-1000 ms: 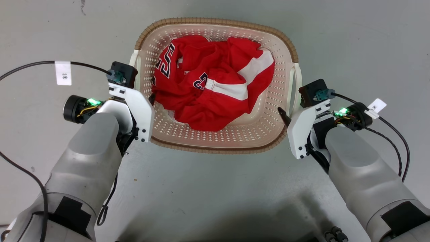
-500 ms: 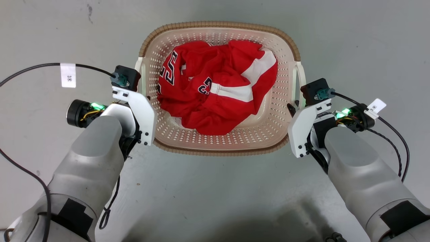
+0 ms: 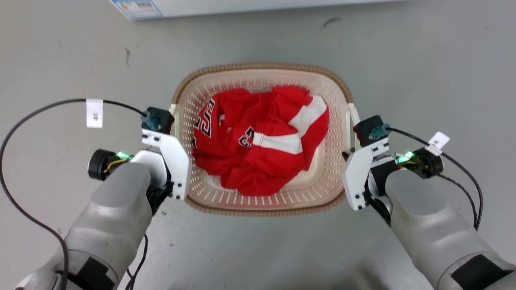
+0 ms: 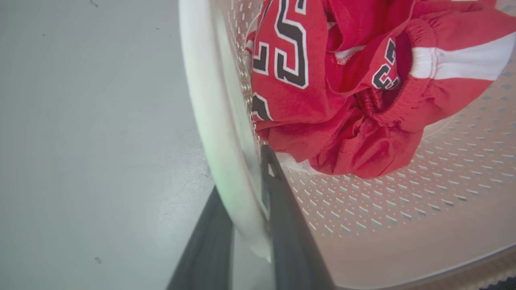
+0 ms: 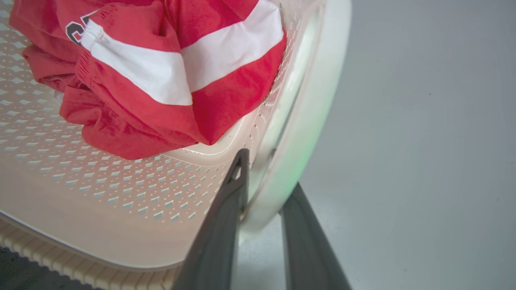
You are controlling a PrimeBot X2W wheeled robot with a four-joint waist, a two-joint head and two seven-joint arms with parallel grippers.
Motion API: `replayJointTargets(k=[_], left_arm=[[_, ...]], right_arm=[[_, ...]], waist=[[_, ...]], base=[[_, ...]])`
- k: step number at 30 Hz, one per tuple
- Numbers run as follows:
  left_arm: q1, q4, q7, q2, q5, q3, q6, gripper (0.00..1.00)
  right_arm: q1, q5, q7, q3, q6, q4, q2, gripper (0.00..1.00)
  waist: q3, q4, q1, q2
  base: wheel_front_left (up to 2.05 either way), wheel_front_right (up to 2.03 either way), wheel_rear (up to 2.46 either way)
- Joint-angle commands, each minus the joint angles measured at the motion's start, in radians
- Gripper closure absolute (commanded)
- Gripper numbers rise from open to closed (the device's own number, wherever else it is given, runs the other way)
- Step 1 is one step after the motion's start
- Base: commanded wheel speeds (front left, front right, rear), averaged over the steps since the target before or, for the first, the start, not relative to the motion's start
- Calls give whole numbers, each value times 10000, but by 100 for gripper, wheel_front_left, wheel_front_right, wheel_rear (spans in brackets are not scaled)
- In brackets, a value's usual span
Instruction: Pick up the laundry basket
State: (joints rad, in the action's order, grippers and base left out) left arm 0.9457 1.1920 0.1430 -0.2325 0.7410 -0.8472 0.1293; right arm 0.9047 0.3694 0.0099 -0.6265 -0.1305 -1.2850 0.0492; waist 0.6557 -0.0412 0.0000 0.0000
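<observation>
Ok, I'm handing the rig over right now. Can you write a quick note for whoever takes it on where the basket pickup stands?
Left gripper: jaws closed on the left handle of the laundry basket, one finger on each side of it.
Right gripper: same grip on the right handle.
The basket is level between the two arms, with a red jersey bunched inside.
Done: both handles gripped.
Left: it is unclear from these views whether the basket is off the floor. Probably raise both arms together and evenly, watching that neither handle slips.
</observation>
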Motion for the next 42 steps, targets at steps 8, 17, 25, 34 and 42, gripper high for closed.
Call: replayJointTargets(k=[8,17,25,34,42], left_arm=[[-819,-181,367,-60,709,-600,13,100],[-1417,-348,916,-108,1393,-1068,22,100],[-1934,-525,1492,-214,2050,-1494,22,100],[-2457,-700,2175,-270,2713,-1960,24,100],[-2894,-821,2648,-339,3182,-2366,24,100]], right_arm=[[-629,626,577,-667,-4,148,16,100],[-1159,1220,1156,-1278,-4,222,11,100],[-1657,1869,1760,-1938,-4,393,26,100],[-2197,2724,2424,-2680,-4,716,146,100],[-2563,3466,2928,-3382,-13,983,321,100]], waist=[[-1660,8,0,0],[-2924,69,0,0],[-4153,48,0,0],[-5268,67,0,0],[-6019,54,0,0]], base=[[0,0,0],[0,0,0],[0,0,0],[0,0,0],[0,0,0]])
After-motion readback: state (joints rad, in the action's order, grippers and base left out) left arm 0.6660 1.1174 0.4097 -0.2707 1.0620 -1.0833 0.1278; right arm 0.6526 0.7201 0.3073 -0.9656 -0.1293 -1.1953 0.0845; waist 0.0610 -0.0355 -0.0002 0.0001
